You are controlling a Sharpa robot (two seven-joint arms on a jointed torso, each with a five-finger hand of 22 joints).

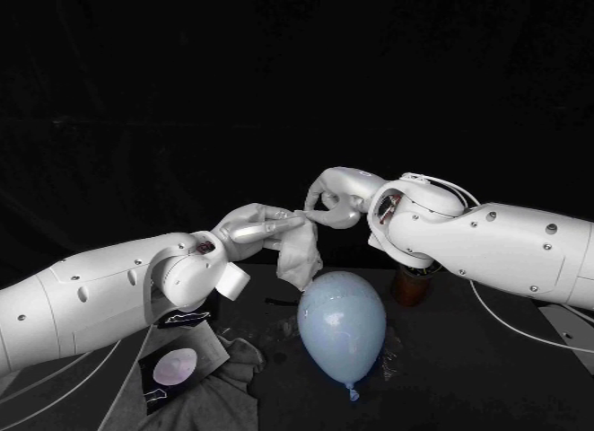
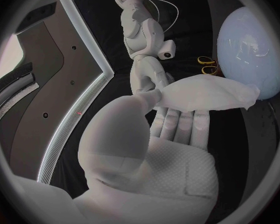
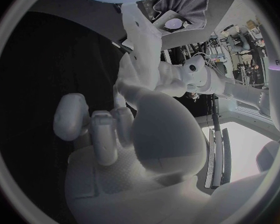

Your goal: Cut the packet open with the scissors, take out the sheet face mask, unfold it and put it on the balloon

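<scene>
Sheet mask [image 1: 299, 256] hung crumpled just above the balloon [image 1: 340, 325], its top edge pinched by left hand [image 1: 255, 224] and right hand [image 1: 334, 202]. Judgement: part the hands slowly, keeping both pinches, to spread it. Left wrist view added scissors [image 2: 205, 64] on the tabletop [image 1: 478, 386] beside the balloon.
</scene>
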